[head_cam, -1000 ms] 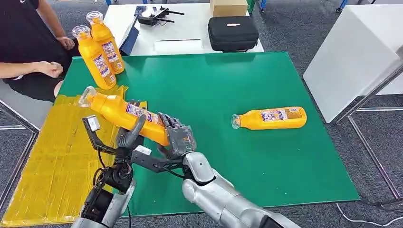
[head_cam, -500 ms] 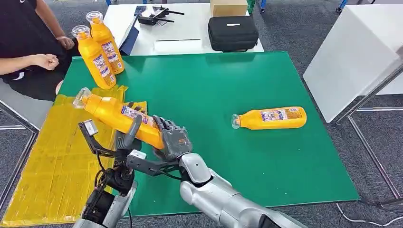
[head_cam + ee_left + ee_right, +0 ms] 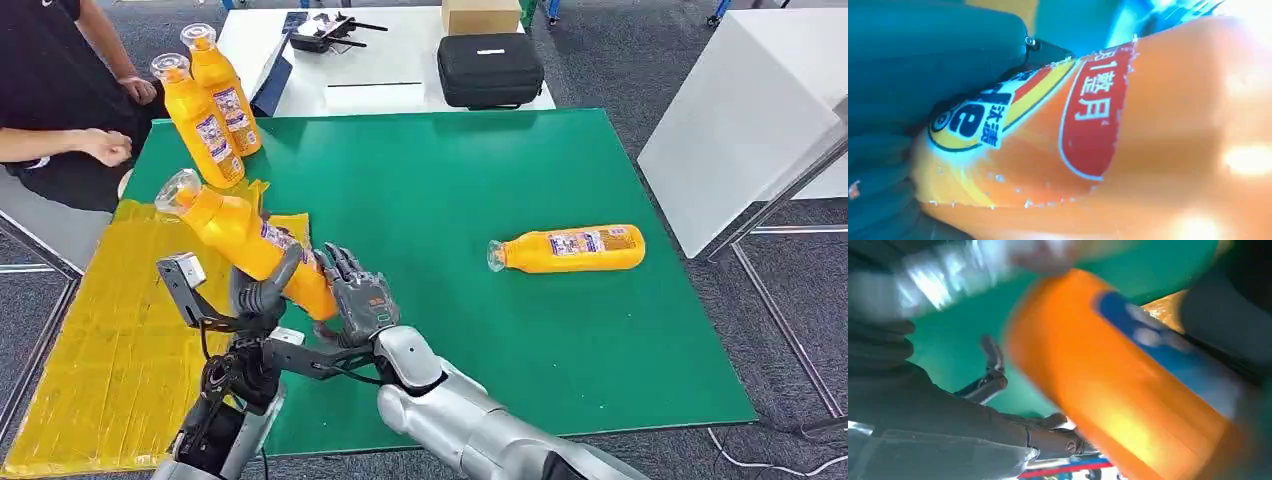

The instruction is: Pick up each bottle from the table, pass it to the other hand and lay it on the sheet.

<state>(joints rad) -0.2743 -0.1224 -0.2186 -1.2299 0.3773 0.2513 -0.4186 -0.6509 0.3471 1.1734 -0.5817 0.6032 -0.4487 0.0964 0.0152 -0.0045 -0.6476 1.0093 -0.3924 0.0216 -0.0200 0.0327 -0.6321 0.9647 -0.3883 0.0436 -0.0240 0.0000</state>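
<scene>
An orange bottle [image 3: 235, 235] with a clear cap is held tilted above the far right corner of the yellow sheet [image 3: 110, 330], cap up and to the left. My left hand [image 3: 262, 295] grips it around the labelled middle; in the left wrist view its dark fingers [image 3: 923, 55] lie over the bottle's label [image 3: 1088, 125]. My right hand [image 3: 362, 300] is beside the bottle's base with its fingers spread, and the bottle [image 3: 1098, 380] looks apart from it in the right wrist view. Another orange bottle [image 3: 570, 249] lies on its side on the green table [image 3: 450, 170].
Two more orange bottles [image 3: 205, 125] [image 3: 225, 88] stand upright at the table's far left corner. A person [image 3: 60, 90] sits at the left edge. A black case [image 3: 490, 68] rests on the white table behind, and a white table [image 3: 750, 110] stands at the right.
The held bottle has tipped more upright and shifted left toward the sheet. My right hand's fingers have come off its base and spread, leaving it in my left hand.
</scene>
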